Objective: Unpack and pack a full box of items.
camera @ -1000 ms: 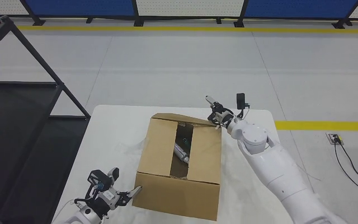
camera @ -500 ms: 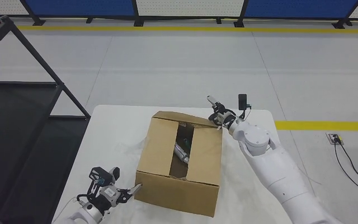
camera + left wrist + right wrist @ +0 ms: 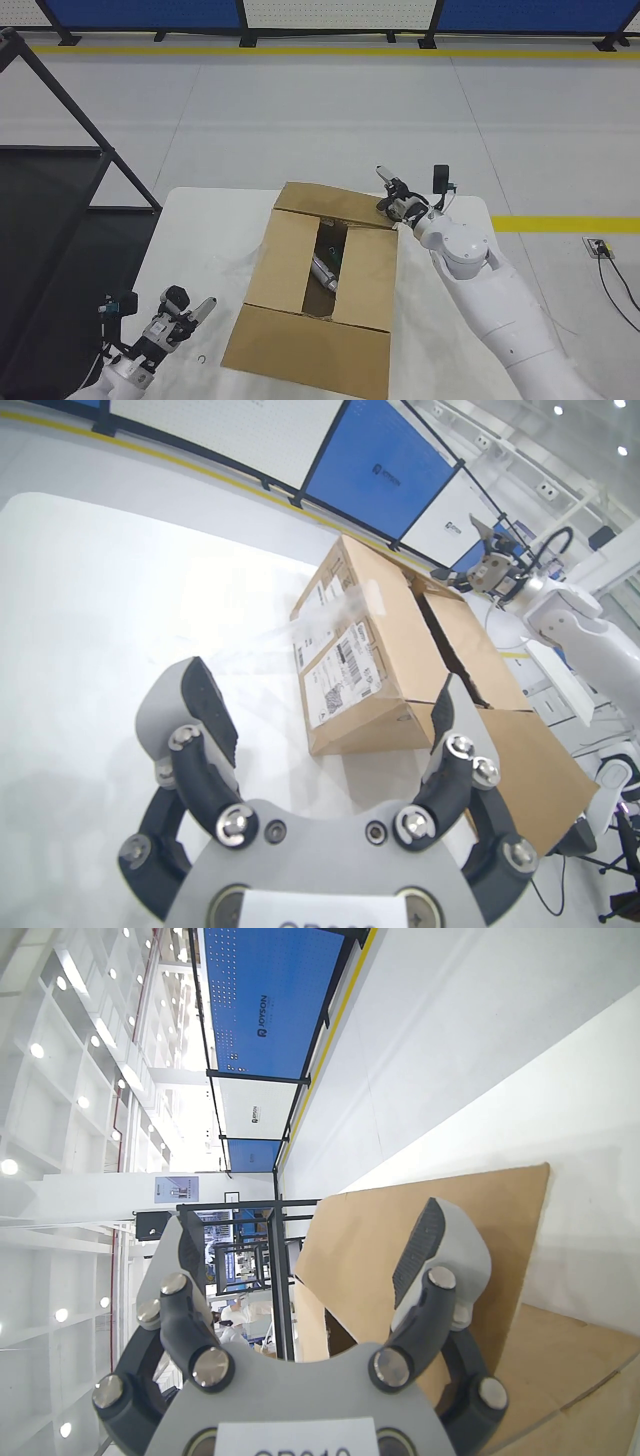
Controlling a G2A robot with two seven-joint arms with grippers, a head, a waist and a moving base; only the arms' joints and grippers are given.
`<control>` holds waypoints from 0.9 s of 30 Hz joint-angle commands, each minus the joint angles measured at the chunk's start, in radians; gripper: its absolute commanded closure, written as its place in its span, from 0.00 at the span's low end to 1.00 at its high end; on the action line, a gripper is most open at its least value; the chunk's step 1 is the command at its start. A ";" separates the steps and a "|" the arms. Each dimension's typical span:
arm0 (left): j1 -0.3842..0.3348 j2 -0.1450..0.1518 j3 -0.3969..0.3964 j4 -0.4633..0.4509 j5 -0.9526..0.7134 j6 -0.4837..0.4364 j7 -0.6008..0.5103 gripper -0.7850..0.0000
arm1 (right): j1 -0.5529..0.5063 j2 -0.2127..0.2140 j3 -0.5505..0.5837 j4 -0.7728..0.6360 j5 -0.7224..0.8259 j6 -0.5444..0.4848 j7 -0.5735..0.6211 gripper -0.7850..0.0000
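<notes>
A brown cardboard box (image 3: 290, 262) stands in the middle of the white table (image 3: 205, 235). Its two long flaps lie nearly shut, and the gap between them shows a grey tube (image 3: 322, 270) and dark items inside. The near flap (image 3: 305, 352) is folded out flat towards the table's front. The far flap (image 3: 330, 203) stands raised. My right gripper (image 3: 388, 192) (image 3: 305, 1228) is open at the box's far right corner, against the far flap (image 3: 380, 1223). My left gripper (image 3: 192, 314) (image 3: 325, 685) is open and empty, low over the table to the left of the box (image 3: 380, 640).
A black metal rack (image 3: 60, 200) stands off the table's left side. A small ring-shaped bit (image 3: 201, 360) lies on the table near the left gripper. Bare table surface lies on both sides of the box.
The left gripper moved off the near flap and drew back to the left; that flap now lies folded out. The far flap has risen by the right gripper.
</notes>
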 commanded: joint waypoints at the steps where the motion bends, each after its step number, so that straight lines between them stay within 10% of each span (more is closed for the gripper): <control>1: -0.008 -0.001 0.009 -0.002 0.015 0.053 -0.009 0.35 | -0.014 0.000 0.016 -0.018 0.010 -0.031 -0.015 0.00; 3: -0.008 -0.001 0.009 -0.002 0.015 0.053 -0.009 0.15 | -0.025 0.000 0.025 -0.036 0.017 -0.050 -0.017 0.00; 11: -0.008 -0.001 0.009 -0.002 0.015 0.053 -0.009 0.15 | -0.025 0.000 0.025 -0.036 0.017 -0.050 -0.017 0.00; 13: -0.018 -0.002 0.014 0.004 0.032 0.099 -0.011 0.93 | -0.025 0.000 0.025 -0.036 0.017 -0.050 -0.017 0.00; 14: -0.028 -0.003 0.021 0.005 0.046 0.129 -0.009 1.00 | -0.037 0.001 0.028 -0.047 0.019 -0.056 -0.015 0.00; 27: -0.121 -0.008 0.175 0.039 0.270 0.148 -0.046 1.00 | -0.200 0.026 0.121 -0.224 0.002 -0.158 0.069 0.00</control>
